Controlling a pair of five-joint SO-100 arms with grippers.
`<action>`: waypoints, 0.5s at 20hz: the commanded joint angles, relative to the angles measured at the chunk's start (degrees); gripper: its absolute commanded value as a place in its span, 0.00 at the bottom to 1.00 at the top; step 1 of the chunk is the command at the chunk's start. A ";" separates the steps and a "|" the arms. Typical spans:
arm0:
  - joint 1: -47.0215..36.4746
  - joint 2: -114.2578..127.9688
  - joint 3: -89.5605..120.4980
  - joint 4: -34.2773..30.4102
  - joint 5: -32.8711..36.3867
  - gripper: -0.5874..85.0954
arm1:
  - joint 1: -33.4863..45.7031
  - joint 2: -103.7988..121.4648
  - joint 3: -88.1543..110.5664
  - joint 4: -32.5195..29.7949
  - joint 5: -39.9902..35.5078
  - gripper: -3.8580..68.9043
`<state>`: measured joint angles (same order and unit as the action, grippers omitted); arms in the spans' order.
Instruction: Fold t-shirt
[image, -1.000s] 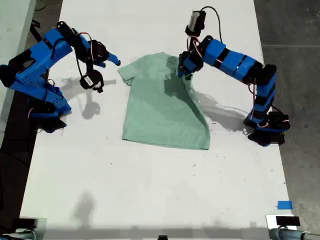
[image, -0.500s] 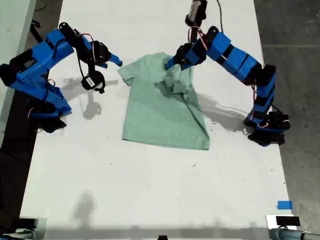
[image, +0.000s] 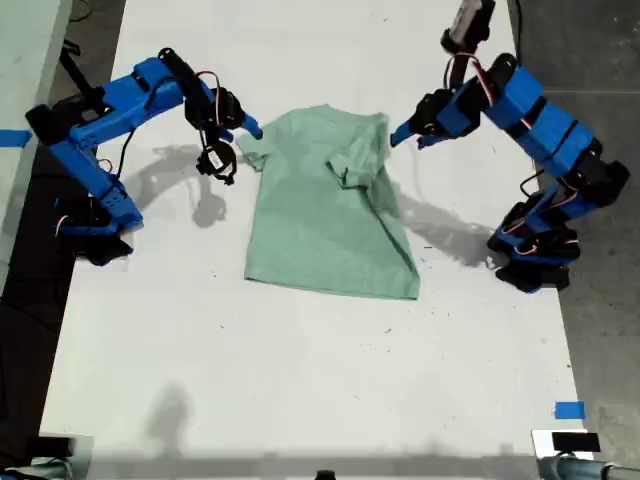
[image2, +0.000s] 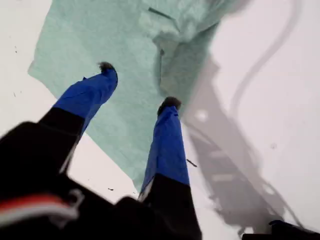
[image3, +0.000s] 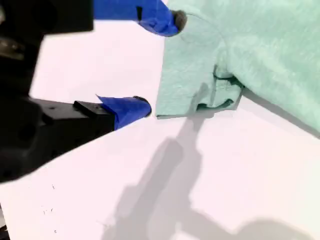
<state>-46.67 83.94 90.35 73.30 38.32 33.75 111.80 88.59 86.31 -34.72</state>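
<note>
The pale mint-green t-shirt lies flat on the white table, neck toward the far edge. Its sleeve on the exterior view's right is folded in over the body as a crumpled flap. My first gripper hangs open just off that side of the shirt, holding nothing. In its wrist view the open first gripper hovers over the t-shirt. My second gripper is open at the sleeve on the exterior view's left. In its wrist view the second gripper straddles the sleeve's edge, not closed.
The arm bases stand at the table's sides in the exterior view. A blue tape patch and a dark object sit near the front corner at the exterior view's right. Dark floor borders the table.
My first gripper let go of the sleeve, leaving it folded on the shirt, and drew back toward the exterior view's right. My second gripper moved in to the other sleeve.
</note>
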 joint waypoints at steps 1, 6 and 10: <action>-2.37 -8.96 -9.05 -0.88 -0.62 0.32 | -2.02 11.16 5.98 -1.85 2.20 0.34; -5.27 -21.01 -16.61 0.09 -1.32 0.32 | -3.69 24.52 17.23 -1.32 5.27 0.31; -6.59 -32.70 -30.23 7.38 -2.20 0.30 | -5.89 28.92 20.74 -1.32 7.21 0.29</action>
<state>-52.03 53.88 69.08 75.94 36.74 28.92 138.16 109.51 85.69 -28.39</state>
